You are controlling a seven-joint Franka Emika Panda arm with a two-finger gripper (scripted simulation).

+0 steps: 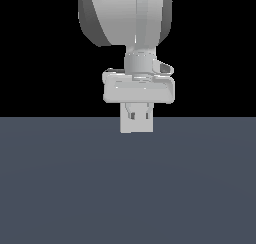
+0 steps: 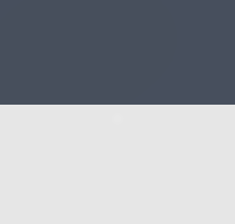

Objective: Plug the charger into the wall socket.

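In the exterior view my gripper (image 1: 138, 113) hangs straight down from the wrist, in front of the wall socket (image 1: 136, 127). The socket is an upright white square panel narrower than the gripper's body. The fingers (image 1: 131, 112) cover its upper middle, so its dots are hidden. The fingers stand a small gap apart, and a small pale piece, the charger (image 1: 139, 114), fills that gap. It is hard to separate from the panel behind. In the wrist view a flat pale surface (image 2: 117, 172) with one faint round spot fills half the picture. I cannot tell which object it belongs to.
A flat dark grey floor (image 1: 128, 188) stretches under the gripper and panel, with black background above its far edge. The same grey floor (image 2: 117, 44) fills the other half of the wrist view.
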